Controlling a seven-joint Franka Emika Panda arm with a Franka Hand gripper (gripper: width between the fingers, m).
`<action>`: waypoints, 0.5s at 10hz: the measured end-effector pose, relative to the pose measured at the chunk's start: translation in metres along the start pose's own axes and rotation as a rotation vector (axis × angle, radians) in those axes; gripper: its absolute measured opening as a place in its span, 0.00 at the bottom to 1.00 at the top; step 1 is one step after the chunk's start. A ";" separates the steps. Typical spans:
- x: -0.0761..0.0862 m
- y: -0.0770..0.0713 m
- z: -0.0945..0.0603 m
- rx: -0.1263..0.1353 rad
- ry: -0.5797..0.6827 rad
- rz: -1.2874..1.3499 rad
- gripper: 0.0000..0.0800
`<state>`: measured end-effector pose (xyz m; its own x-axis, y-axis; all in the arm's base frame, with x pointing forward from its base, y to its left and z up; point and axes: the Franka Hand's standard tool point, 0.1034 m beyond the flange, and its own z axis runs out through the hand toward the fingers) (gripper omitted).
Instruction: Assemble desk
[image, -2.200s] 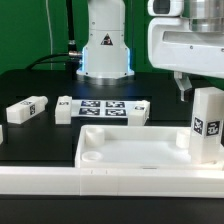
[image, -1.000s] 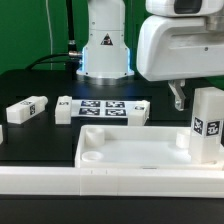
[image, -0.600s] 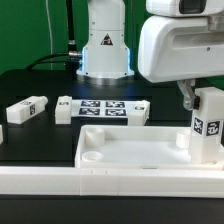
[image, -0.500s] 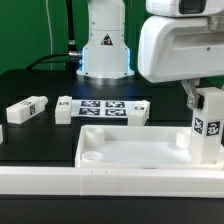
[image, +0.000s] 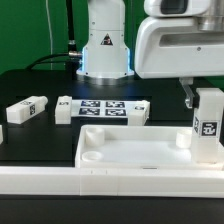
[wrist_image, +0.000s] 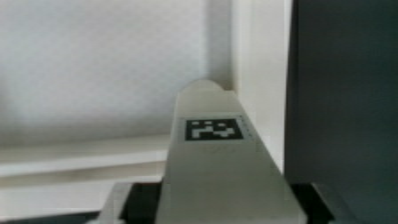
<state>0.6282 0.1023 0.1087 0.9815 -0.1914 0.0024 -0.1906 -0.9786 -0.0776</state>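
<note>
- Risk: the pincer (wrist_image: 214, 198) grips the upright leg (image: 207, 125) high, near its top end. A hard twist or push would probably make the leg pivot or slip between the pads.
- Risk: the leg's foot meets the tabletop (image: 130, 150) at the corner straight below the pincer. Cannot tell if it is seated in the socket. An off-axis push could jam it or skid the tabletop on the table (image: 40, 140).
- Risk: if the leg is stuck in, lifting might drag the tabletop up too.
- Pincer: narrow, clamped on that leg. In the wrist view the leg fills the gap, with both fingers (wrist_image: 139, 205) against its sides.
- Several spare legs (image: 27, 108) and the marker board (image: 103, 108) lie well apart from the pincer.
</note>
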 end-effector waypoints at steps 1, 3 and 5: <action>0.000 0.000 0.000 0.003 0.012 0.079 0.36; 0.000 -0.001 0.000 0.009 0.017 0.269 0.36; 0.000 -0.001 0.001 0.021 0.010 0.488 0.36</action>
<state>0.6282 0.1030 0.1081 0.7775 -0.6282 -0.0293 -0.6279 -0.7728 -0.0924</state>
